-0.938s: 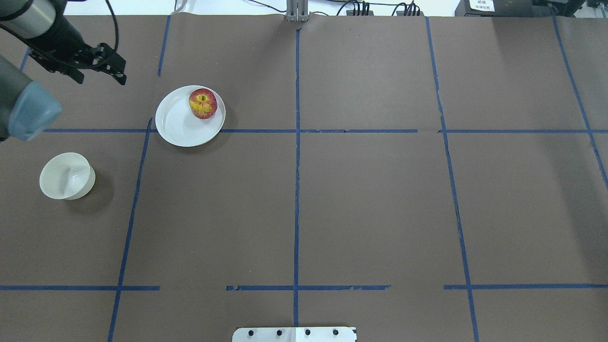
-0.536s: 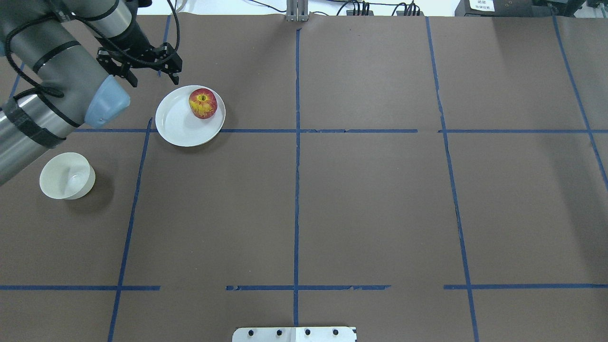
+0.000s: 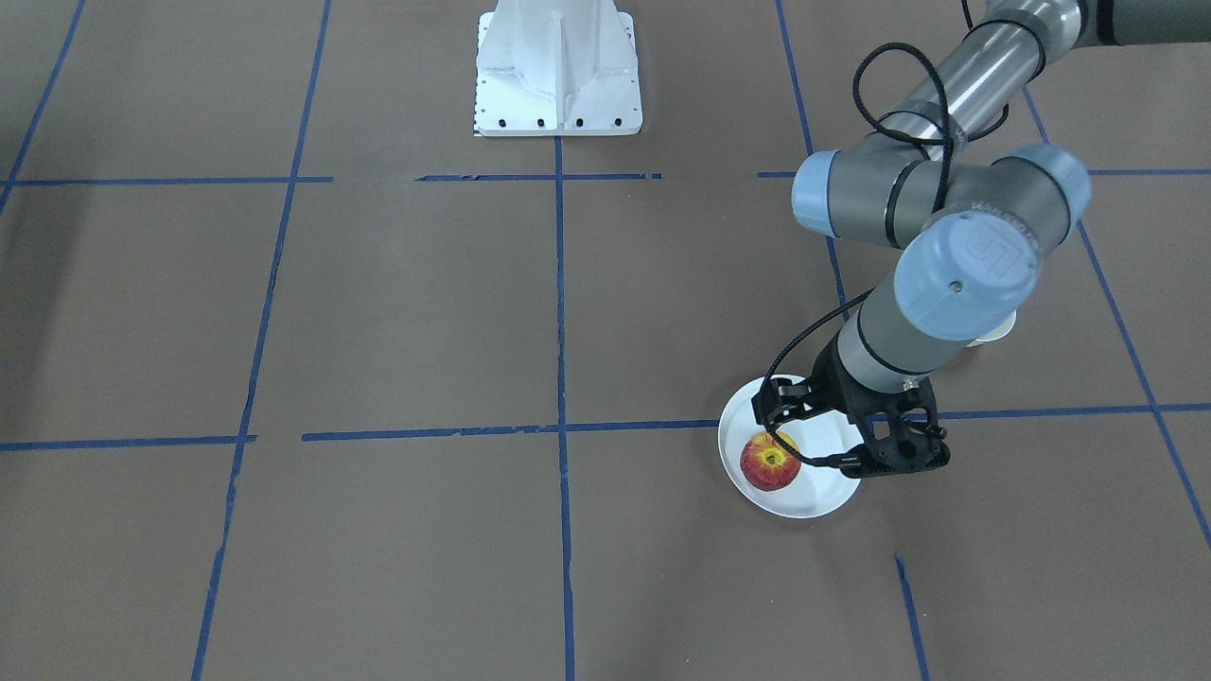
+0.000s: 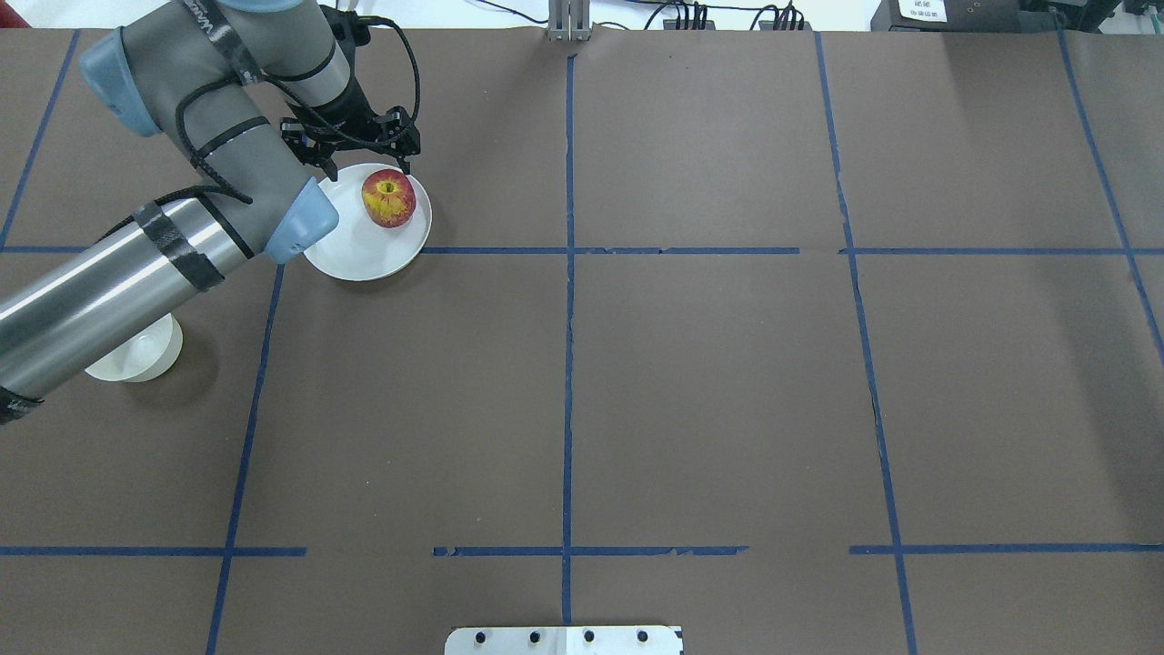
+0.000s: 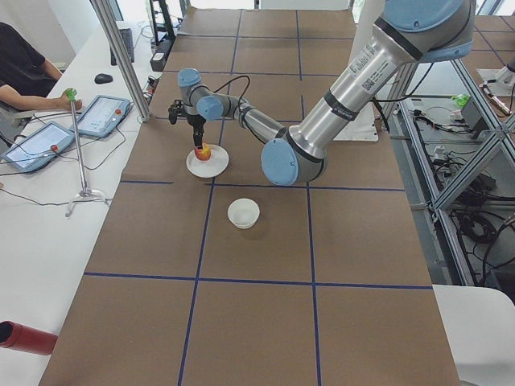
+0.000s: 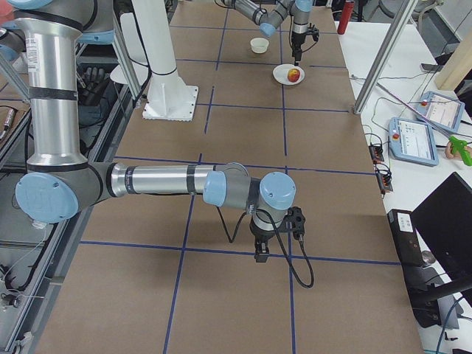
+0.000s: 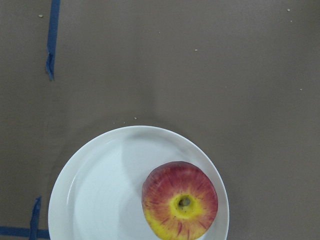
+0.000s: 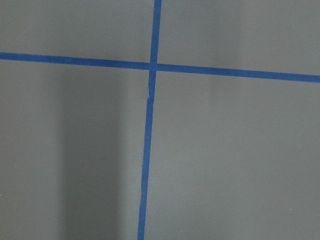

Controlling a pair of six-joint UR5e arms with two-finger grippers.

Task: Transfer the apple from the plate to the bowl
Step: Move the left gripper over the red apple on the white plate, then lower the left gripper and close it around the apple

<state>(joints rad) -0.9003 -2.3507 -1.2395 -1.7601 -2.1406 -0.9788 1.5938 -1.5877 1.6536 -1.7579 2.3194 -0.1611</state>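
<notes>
The red and yellow apple [image 4: 389, 198] lies on the right part of the white plate [image 4: 350, 250], stem dimple up. My left gripper [image 4: 364, 166] hangs open just over the plate's far rim, a little behind the apple, and holds nothing. The front view shows the apple [image 3: 770, 461], the plate [image 3: 821, 494] and the open gripper [image 3: 825, 437] above them. The left wrist view looks down on the apple [image 7: 180, 200] and plate [image 7: 95, 195]. The cream bowl [image 4: 145, 357] stands front left, half hidden by my left arm. My right gripper [image 6: 276, 240] shows only in the exterior right view; it holds nothing, and I cannot tell whether it is open or closed.
Blue tape lines cross the brown table. The robot's white base [image 3: 558, 71] stands at the near middle edge. In the exterior left view the bowl [image 5: 243, 213] stands apart from the plate [image 5: 208, 163]. A person and tablets [image 5: 100, 114] are at a side table.
My left arm has swung right from the table's far left corner to above the plate's far rim. Its forearm now covers part of the bowl. The apple, plate and bowl have not moved.
</notes>
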